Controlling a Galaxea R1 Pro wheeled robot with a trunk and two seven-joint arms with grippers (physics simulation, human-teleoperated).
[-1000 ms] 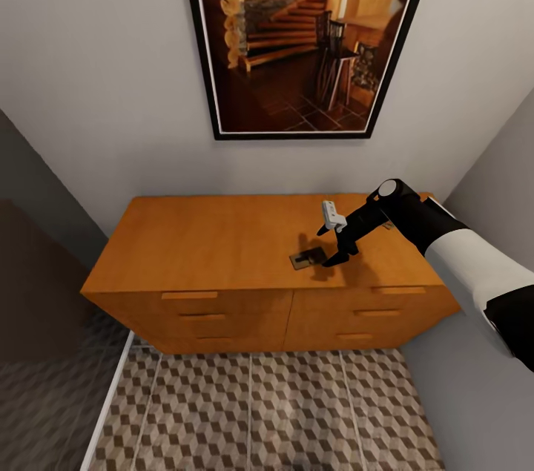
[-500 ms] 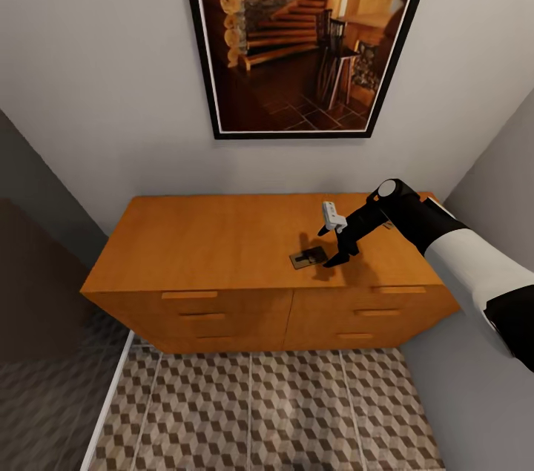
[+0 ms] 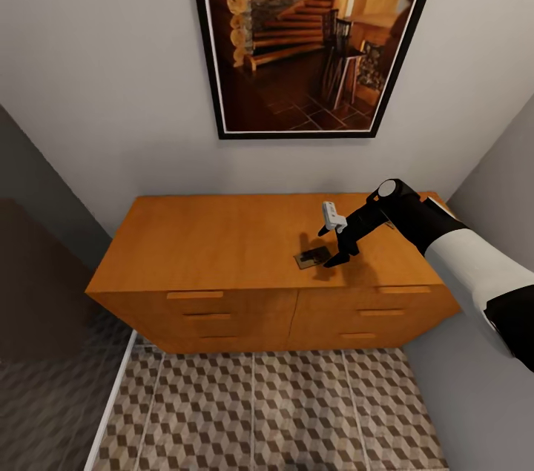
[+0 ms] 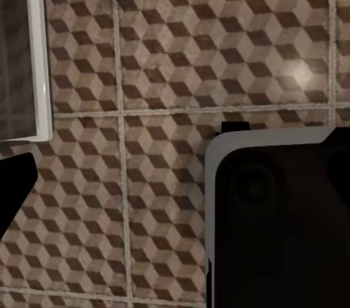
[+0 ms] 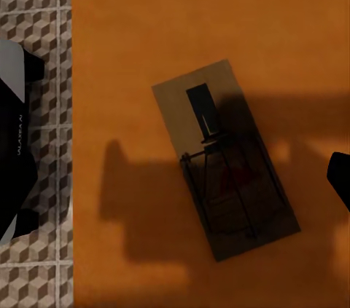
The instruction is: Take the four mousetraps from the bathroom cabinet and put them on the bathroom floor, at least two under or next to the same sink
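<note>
The cabinet [image 3: 222, 241] stands against the wall under a framed picture [image 3: 311, 33], with the patterned floor [image 3: 252, 412] in front of it. One trap [image 3: 312, 257] lies flat on the cabinet top, toward its right half and set back from the front edge; in the right wrist view the trap [image 5: 226, 159] lies at a slant, its wire bar and red mark in the arm's shadow.

The step in hand looks like the pick of this trap. The board is thin and flat, so I would square the fingers to its short sides, come straight down until the tips meet the wood, and close low on the edges — clear of the spring wire. A grip taken on the slant could twist the board out.

The right gripper [image 3: 335, 245] hangs just above the trap's right end, empty, its jaws wide open. One black fingertip [image 5: 340, 177] shows beside the board, not touching it.

The left wrist view looks down on tiles and a dark robot part; I cannot tell how the left gripper stands.
</note>
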